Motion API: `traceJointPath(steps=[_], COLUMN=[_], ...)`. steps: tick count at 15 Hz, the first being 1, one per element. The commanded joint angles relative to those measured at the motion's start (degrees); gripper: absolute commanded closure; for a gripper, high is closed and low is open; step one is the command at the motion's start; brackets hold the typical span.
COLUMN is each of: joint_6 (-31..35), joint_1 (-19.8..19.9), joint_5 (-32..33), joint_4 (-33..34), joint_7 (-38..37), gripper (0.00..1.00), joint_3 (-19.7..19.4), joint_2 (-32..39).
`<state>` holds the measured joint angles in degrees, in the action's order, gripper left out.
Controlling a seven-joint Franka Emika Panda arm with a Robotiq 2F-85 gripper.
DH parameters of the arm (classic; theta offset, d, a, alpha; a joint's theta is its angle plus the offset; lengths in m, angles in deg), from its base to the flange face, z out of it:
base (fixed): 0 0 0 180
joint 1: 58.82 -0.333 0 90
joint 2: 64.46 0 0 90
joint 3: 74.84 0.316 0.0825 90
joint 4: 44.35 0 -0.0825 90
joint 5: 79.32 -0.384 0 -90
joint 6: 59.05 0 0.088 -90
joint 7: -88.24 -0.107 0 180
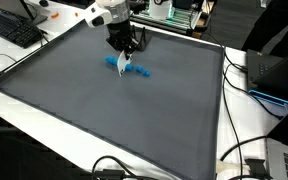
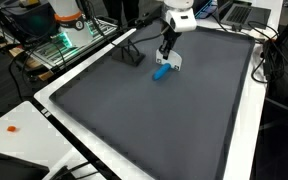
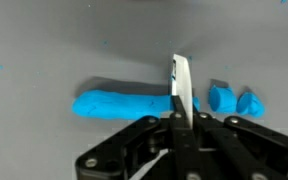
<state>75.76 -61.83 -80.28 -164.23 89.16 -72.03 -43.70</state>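
I saw the gripper (image 3: 181, 120) pinched on a thin white flat blade (image 3: 181, 80), which stood upright at one end of a soft blue dough roll (image 3: 119, 105). The roll lay lumpy, mid dark grey table mat (image 1: 64, 110). Two small blue cut-off chunks (image 3: 221, 97) sat just beyond the blade.

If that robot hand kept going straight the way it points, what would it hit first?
Probably the blue dough roll: the white blade in the hand points at it, gray mat beneath. Contact is unclear.
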Motion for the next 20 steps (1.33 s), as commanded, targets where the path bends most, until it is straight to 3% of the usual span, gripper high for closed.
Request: traceJointPath(steps=[1,16,20], joint_6=[-0.7,-11.9,-11.5], joint_1=[0.9,1.4,1.3], joint_5=[-2.0,-7.7,-7.5], joint_4=[0.3,2.7,3.0], joint_7=[1.3,-0.1,-0.3], gripper=[0.99,0.99,0.99], joint_3=[0.6,0.7,0.2], joint_2=[2.0,0.1,-0.8])
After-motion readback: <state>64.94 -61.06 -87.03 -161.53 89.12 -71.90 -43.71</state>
